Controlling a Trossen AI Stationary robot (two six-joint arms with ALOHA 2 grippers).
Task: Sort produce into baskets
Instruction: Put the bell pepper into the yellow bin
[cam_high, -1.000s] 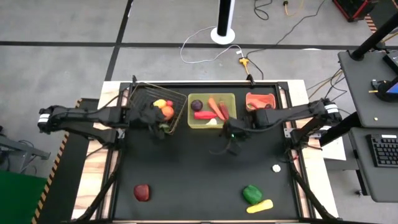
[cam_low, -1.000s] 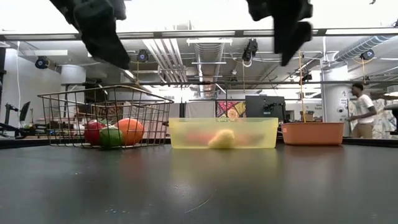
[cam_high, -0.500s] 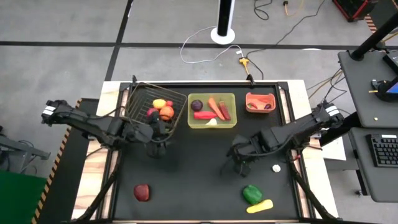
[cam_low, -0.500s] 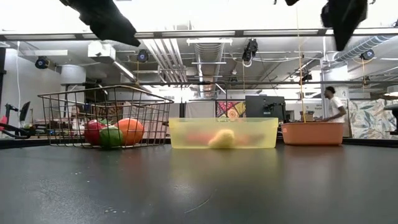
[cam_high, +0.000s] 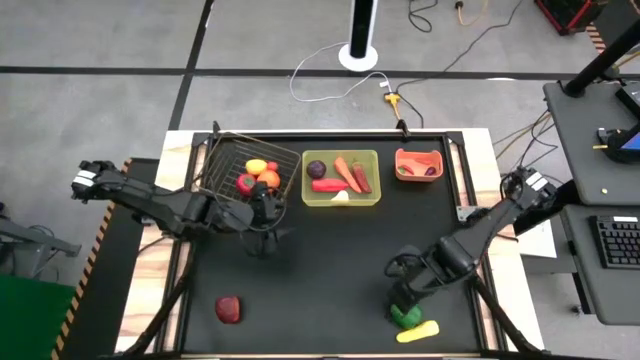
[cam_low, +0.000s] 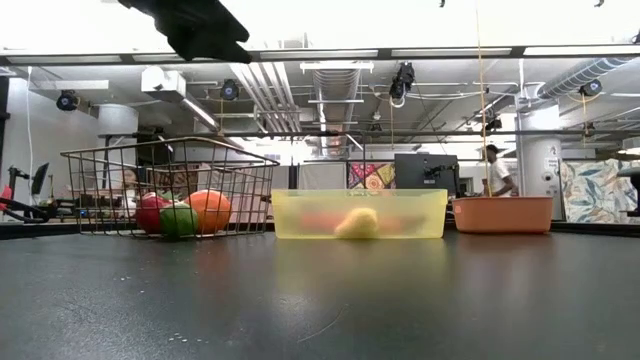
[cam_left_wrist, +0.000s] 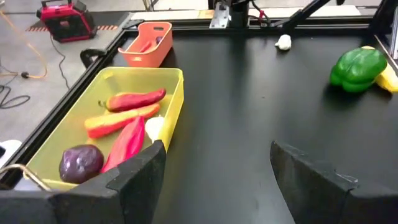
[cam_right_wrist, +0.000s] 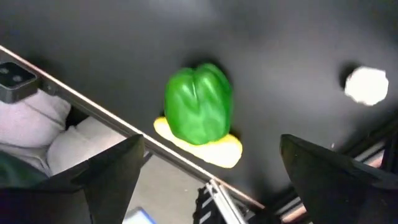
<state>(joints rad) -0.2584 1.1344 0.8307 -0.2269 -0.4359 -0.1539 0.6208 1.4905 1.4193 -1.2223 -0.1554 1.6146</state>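
Observation:
A green pepper (cam_high: 405, 316) lies near the table's front right, touching a yellow piece (cam_high: 417, 330). My right gripper (cam_high: 403, 297) hangs open just above the pepper (cam_right_wrist: 199, 111), its fingers pointing down and spread wider than it. My left gripper (cam_high: 268, 222) is open with nothing in it, raised over the mat just in front of the wire basket (cam_high: 228, 150). In its wrist view the left gripper (cam_left_wrist: 217, 163) looks past the yellow-green tray (cam_left_wrist: 169, 79). A dark red piece (cam_high: 228, 308) rests on the mat at the front left. A white piece (cam_right_wrist: 367, 85) sits close to the pepper.
The wire basket holds several fruits (cam_low: 180, 213). The yellow-green tray (cam_high: 312, 197) holds a purple beet (cam_left_wrist: 81, 163), a carrot and red pieces. A salmon bin (cam_high: 418, 152) stands at the far right. Bare black mat lies between the baskets and the front edge.
My right gripper has swung from beside the yellow-green tray toward the table's near right, ending above the green pepper. My left gripper has drawn away from the wire basket, a little toward the near edge and the table's middle. No produce has moved.

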